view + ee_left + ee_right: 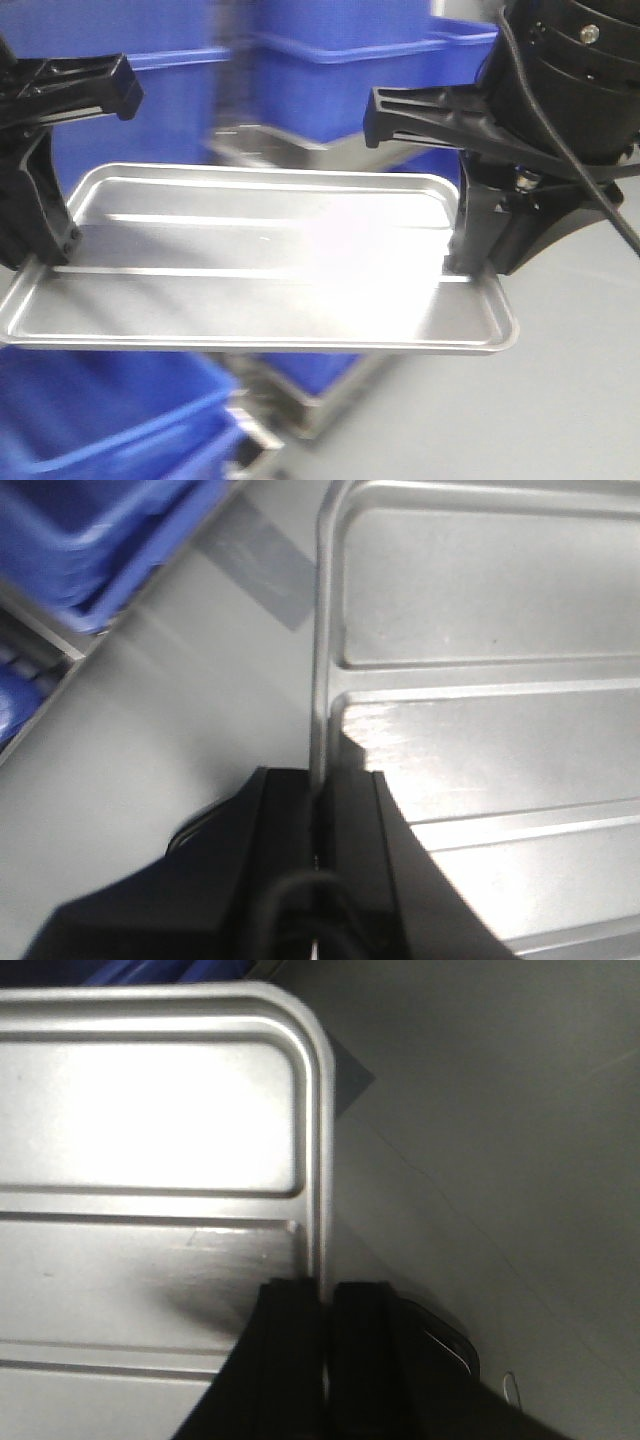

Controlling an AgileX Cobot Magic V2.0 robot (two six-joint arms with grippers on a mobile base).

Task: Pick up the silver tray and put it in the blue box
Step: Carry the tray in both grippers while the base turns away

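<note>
Exterior front-facing view: the silver tray hangs roughly level between the two arms, each short end caught in a pincer. The left pincer bites the tray's left rim and the right pincer bites its right rim, each with a black finger reaching down onto the tray.

From the left wrist, the left pincer has its two fingers drawn tight with only the thin rim of the tray between them. From the right wrist it is the same: the right pincer is squeezed onto the rim just below the tray's rounded corner.

Behind the tray sits the blue box, smeared by blur, its rim just readable. A second blue crate shows under the tray's near left corner, cut off by the frame. Grey floor lies to the tray's right. Both arms run out of frame, and glare whitens the tray's middle.
</note>
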